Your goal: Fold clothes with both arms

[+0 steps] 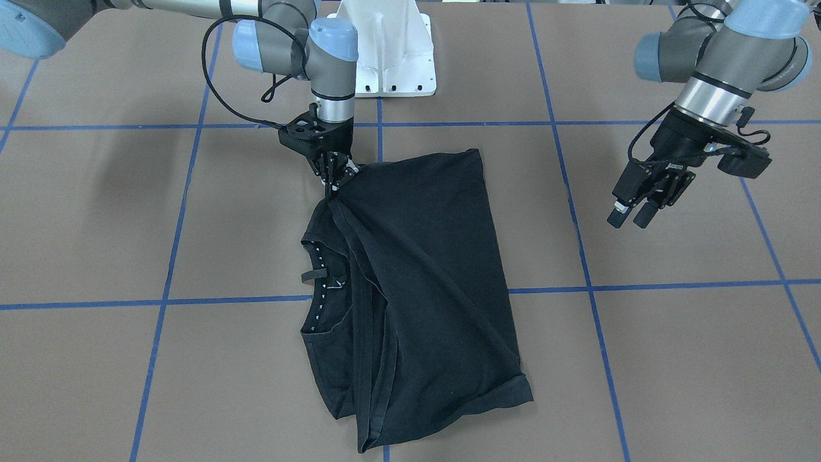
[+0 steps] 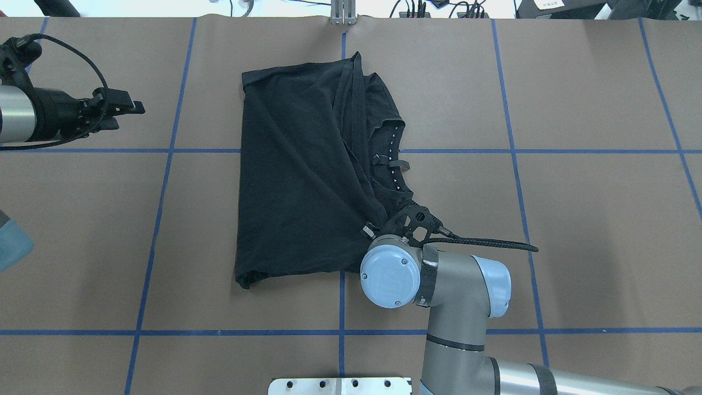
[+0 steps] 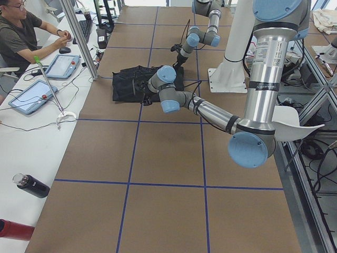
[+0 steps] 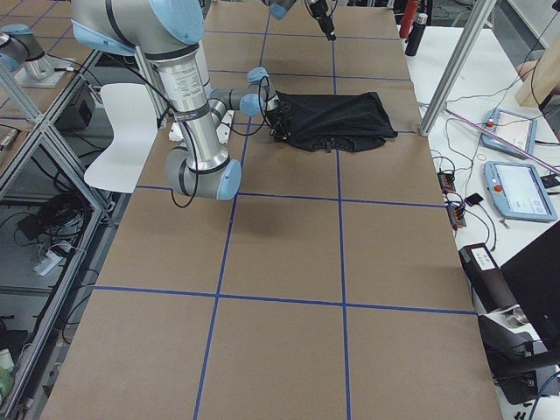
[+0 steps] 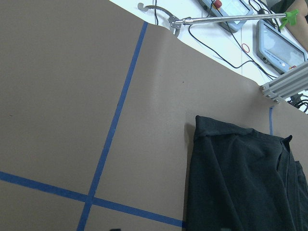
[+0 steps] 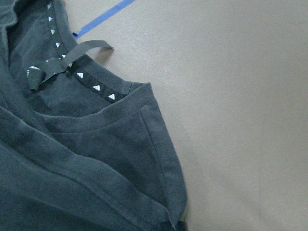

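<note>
The right gripper (image 1: pixel 331 184) is clenched on a bunched edge of the black T-shirt (image 1: pixel 423 256), and the cloth is drawn to a peak at its tips. Just beside those tips lies the collar (image 6: pixel 96 87), edged with small white triangles and with a loop of tape sticking out of it. From the pinch the rest of the shirt spreads away, folded over on itself and lying flat on the brown table (image 1: pixel 673 359), across one of the blue tape lines (image 1: pixel 551 289). Well apart from the shirt, off its far folded side, the left gripper (image 1: pixel 628 218) hangs above the table with its fingers parted, grasping nothing.
</note>
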